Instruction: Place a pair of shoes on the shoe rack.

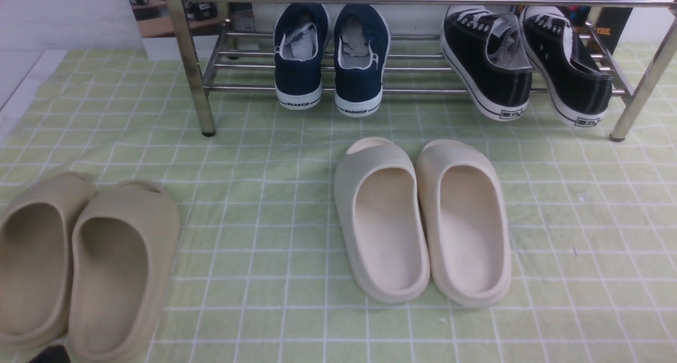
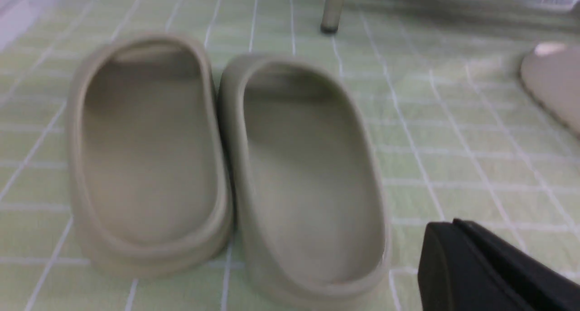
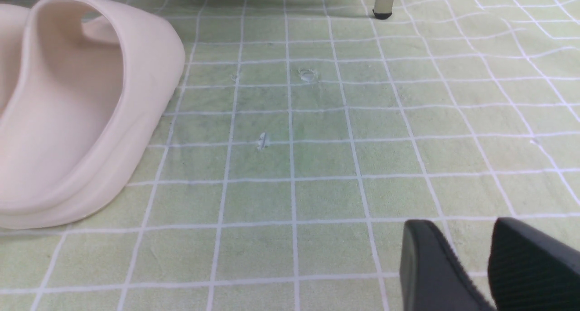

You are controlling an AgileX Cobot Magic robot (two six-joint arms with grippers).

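Navy shoes (image 1: 330, 56) sit side by side on the shoe rack (image 1: 211, 61) lower bars, left of centre, heels toward the camera and overhanging the front bar, toes pointing far; long axes run near-to-far, roughly parallel. Black lace-up sneakers (image 1: 526, 61) on the rack's right part, heels near, angled slightly right. Cream slides (image 1: 423, 220) on the green checked cloth (image 1: 264, 220) in front of the rack, beige slides (image 1: 79, 262) near left. Left gripper (image 2: 489, 265) is closed, empty, beside the beige slides. Right gripper (image 3: 487, 261) has its jaws apart, holding nothing, low over the cloth right of the cream slides.
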